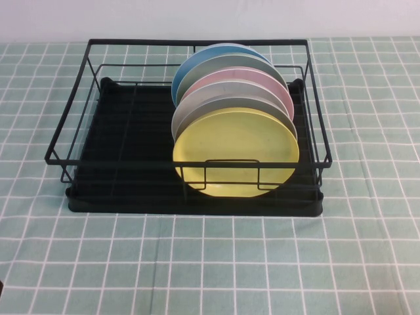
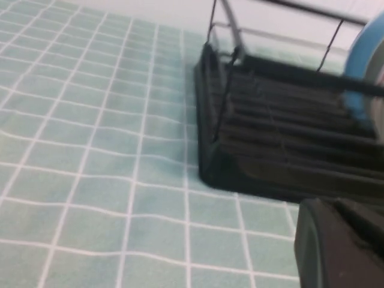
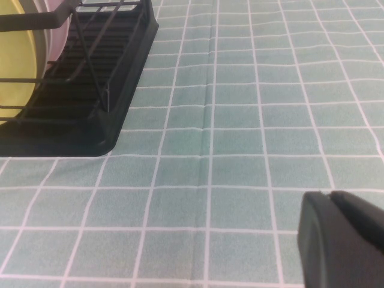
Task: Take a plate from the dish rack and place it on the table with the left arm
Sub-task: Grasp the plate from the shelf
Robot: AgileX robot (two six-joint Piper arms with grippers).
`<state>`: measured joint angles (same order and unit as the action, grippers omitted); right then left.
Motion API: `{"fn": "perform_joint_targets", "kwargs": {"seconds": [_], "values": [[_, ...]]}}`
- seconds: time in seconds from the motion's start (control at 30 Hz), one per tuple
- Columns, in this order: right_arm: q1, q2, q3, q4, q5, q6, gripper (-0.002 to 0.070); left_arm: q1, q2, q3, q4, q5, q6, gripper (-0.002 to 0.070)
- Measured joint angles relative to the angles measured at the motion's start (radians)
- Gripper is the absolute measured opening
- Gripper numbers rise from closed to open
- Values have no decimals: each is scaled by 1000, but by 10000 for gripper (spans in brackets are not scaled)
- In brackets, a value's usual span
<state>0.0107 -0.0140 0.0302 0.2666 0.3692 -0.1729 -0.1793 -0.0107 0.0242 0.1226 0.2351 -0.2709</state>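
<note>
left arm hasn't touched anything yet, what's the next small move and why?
Probably swing the left gripper right, toward the round pale-yellow plate, the frontmost of the plates standing on edge in the black wire dish rack. The left wrist view shows only the rack's left part, some plate edges and green checked table, so the gripper sits left of the rack. The right gripper hangs over cloth right of the rack.
</note>
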Motion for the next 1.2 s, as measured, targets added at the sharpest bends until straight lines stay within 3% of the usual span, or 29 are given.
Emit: {"fn": "perform_joint_targets", "kwargs": {"seconds": [0.13,0.27,0.4,0.57,0.67,0.73,0.8,0.93,1.2], "values": [[0,0,0,0,0,0,-18,0,0,2,-48,-81,-93,-4],[0,0,0,0,0,0,-18,0,0,2,-234,-400,-333,-4],[0,0,0,0,0,0,-18,0,0,2,-284,-575,-263,-4],[0,0,0,0,0,0,-18,0,0,2,-284,-573,-282,-4],[0,0,0,0,0,0,-18,0,0,2,-214,-549,-308,-4],[0,0,0,0,0,0,-18,0,0,-14,-159,-422,-361,-4],[0,0,0,0,0,0,-18,-2,36,-87,-106,-180,-378,-4],[0,0,0,0,0,0,-18,-43,178,-309,-100,209,-140,-4],[0,0,0,0,0,0,-18,-173,606,-778,-441,636,690,-4]]}}
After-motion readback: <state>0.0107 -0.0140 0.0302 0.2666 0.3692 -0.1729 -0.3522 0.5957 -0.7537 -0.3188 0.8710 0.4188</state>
